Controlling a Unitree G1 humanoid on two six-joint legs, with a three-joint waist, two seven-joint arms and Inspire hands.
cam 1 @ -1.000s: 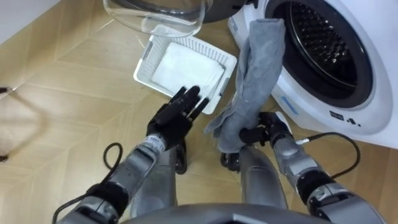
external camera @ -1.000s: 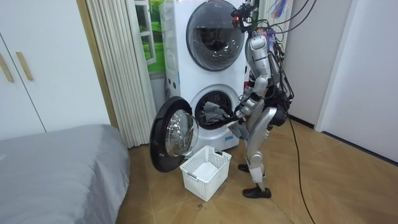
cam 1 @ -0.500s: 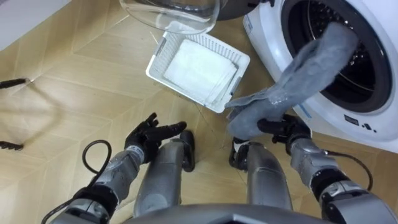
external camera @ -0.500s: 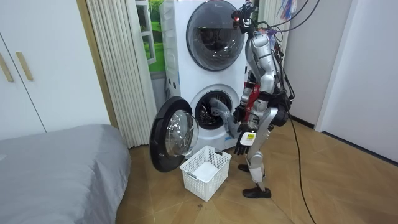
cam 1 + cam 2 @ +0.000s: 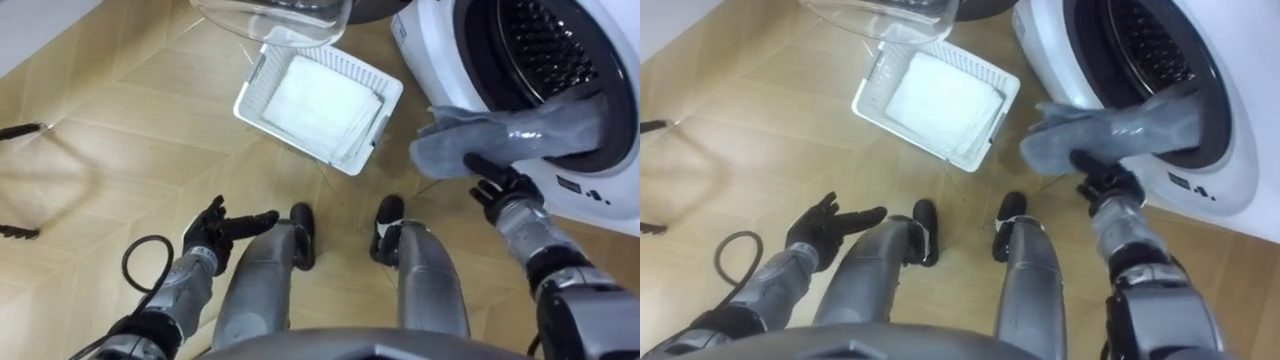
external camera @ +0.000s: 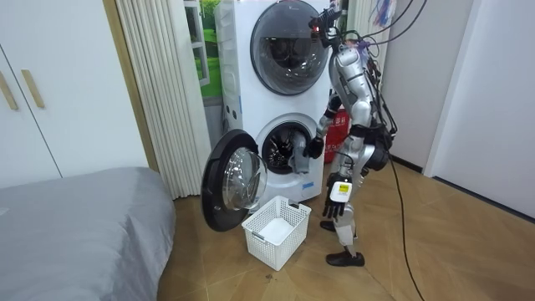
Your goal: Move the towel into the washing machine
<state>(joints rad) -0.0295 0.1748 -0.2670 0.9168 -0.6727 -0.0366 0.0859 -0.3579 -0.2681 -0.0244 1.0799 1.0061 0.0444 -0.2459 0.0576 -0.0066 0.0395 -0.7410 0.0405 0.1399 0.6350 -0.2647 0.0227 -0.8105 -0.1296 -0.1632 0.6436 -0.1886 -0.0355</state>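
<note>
Floppy grey towel (image 5: 520,132) drapes out of the round washer (image 5: 435,50) mouth. The right hand (image 5: 497,186) pinches its crumpled end, and the left hand (image 5: 213,230) hangs low, fingers loose.

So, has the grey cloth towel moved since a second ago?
Yes. Against the white washing machine's round opening, the towel went from hanging upright outside to lying across the rim, far end inside, right hand holding the near end.
</note>
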